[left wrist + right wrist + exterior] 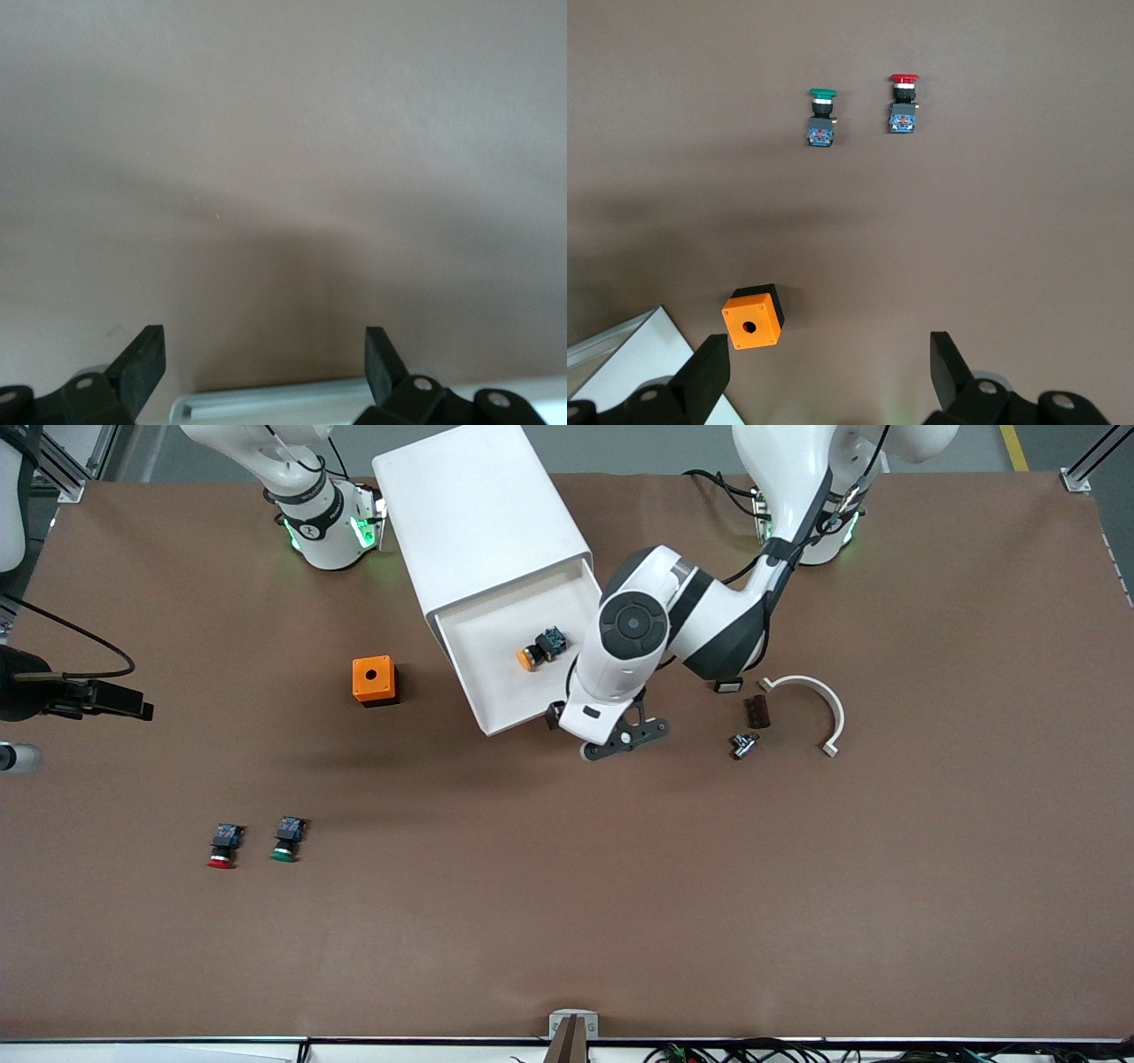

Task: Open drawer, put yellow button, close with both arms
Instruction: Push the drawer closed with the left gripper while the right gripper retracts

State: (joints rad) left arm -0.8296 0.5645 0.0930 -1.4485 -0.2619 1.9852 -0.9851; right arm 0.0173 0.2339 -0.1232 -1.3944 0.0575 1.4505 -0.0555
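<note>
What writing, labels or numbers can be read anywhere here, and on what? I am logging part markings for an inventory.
No text can be read in these views.
Right arm's base ring: a small dark mark, too small to read.
Yellow button in the open drawer: no legible marking.
Red button and green button: blue bodies, any print too small to read.
Orange box: plain, only a hole.
Cabinet: blank.

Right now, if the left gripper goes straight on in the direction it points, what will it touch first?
Most likely the bare table. The left gripper, open, hangs at the front edge of the open drawer; its wrist view shows only brown tabletop ahead. Depth is unclear, though.
</note>
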